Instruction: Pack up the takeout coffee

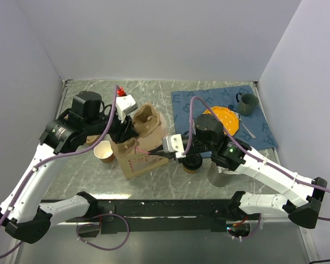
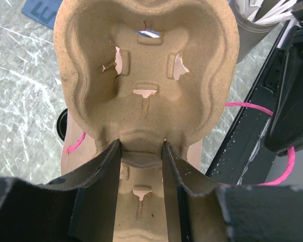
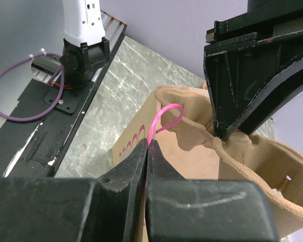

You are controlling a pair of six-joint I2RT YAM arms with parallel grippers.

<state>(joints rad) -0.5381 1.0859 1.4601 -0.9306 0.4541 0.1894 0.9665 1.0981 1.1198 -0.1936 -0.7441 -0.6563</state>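
The takeout coffee [image 1: 192, 163], a small brown cup with a black lid, stands on the table just below my right gripper [image 1: 174, 146]. That gripper [image 3: 147, 146] is shut on the pink string handle [image 3: 164, 113] of the brown paper bag [image 1: 138, 159], which stands upright at the centre. My left gripper [image 1: 131, 122] is shut on the middle ridge of a moulded pulp cup carrier [image 1: 147, 122] and holds it over the bag's mouth. In the left wrist view the fingers [image 2: 103, 171] pinch the carrier [image 2: 146, 60], with the bag [image 2: 70, 156] below.
An open brown cup with a cream inside [image 1: 103, 150] stands left of the bag. A grey holder with white utensils [image 1: 220, 175] sits by the right arm. A blue mat [image 1: 181, 104] at the back right carries an orange plate [image 1: 223, 118] and a dark mug [image 1: 246, 103].
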